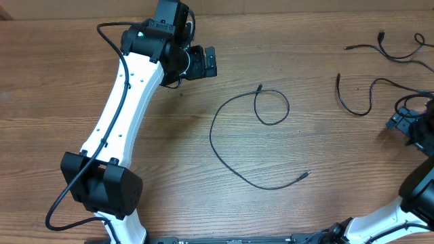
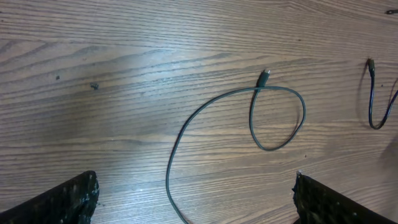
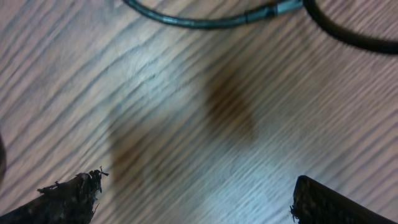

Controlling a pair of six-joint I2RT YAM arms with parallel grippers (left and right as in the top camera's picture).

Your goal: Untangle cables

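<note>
Three thin black cables lie apart on the wooden table. The middle cable [image 1: 234, 159] curls into a small loop [image 1: 272, 107] and ends in a silvery tip near the front. A second cable [image 1: 358, 103] bends at the right, and a third cable [image 1: 388, 51] lies at the far right. My left gripper [image 1: 211, 61] stands open to the left of the looped cable [image 2: 277, 118], whose strand lies well below its fingers [image 2: 62, 202]. My right gripper [image 1: 401, 116] is open low over the table. A cable with a plug joint [image 3: 211, 22] lies just ahead of it.
The left arm's white link [image 1: 122, 112] stretches across the left of the table, with its base [image 1: 102, 186] at the front. The right arm's base [image 1: 413, 196] is at the front right corner. A small dark speck [image 2: 94, 86] marks the wood.
</note>
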